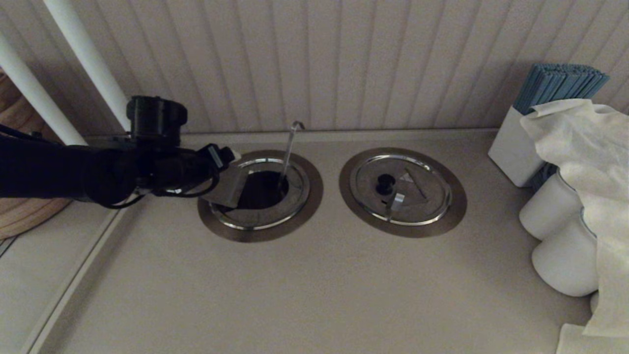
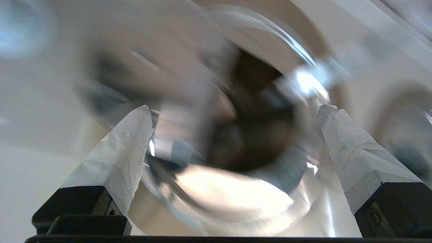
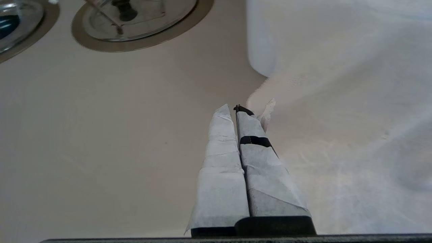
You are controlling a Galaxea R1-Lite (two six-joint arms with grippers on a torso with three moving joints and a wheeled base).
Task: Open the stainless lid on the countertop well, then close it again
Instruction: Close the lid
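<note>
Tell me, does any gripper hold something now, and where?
Nothing is held. The left gripper is open over the countertop well; the right gripper is shut, empty.

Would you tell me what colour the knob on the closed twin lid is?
Black knob, clearest in the head view.

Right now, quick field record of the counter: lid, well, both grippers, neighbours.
stainless lid: one half folded up, tilted; far half hard to make out
countertop well: dark opening exposed, hooked rod standing out of it
left gripper: fingers spread wide, at the well's left edge by the raised flap
right gripper: fingers together, over bare counter, out of head view
twin lid: flat, closed
right side: white containers under a cloth
</note>
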